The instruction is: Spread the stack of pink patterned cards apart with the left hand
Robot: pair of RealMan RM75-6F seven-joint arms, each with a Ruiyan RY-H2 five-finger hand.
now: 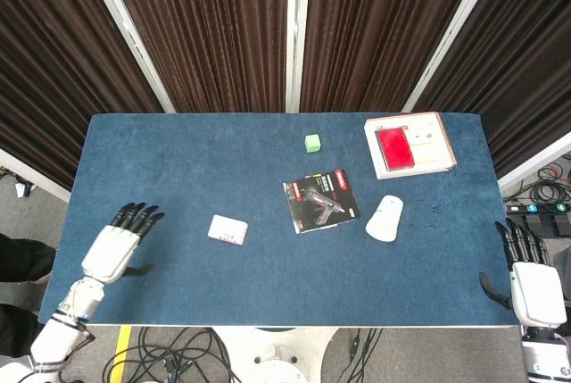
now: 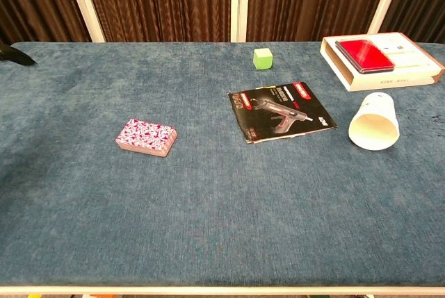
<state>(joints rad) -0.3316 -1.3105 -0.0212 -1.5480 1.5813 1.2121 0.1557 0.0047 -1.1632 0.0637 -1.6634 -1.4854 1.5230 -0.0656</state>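
Cards first: the pink patterned stack (image 1: 227,229) sits squared up and untouched on the blue table (image 1: 178,160), left of centre, toward the near edge. From the chest view it is a tidy block, patterned face up, with its pale edges showing along the front.

Far left now, and the left hand (image 1: 114,245) is over the table's left portion in the head view, palm down, dark fingers (image 1: 136,213) spread apart and pointing toward the far side, holding nothing. The stack lies to its right, clearly apart from it, with open blue cloth between them. In the chest view only a dark tip shows at the left frame edge.

Moving right past the cards, a glossy leaflet (image 1: 321,200) picturing a glue gun lies flat near the middle. Beyond it, toward the curtains, stands a small green cube (image 1: 312,142). Right of the leaflet, a white paper cup (image 1: 385,218) lies tipped on its side, its mouth facing the chest camera. In the far right corner sits a shallow closed box (image 1: 419,155) with a red item (image 1: 393,146) on top.

Far right, the right hand (image 1: 532,280) hangs just off the table's right edge, fingers extended and apart, empty.
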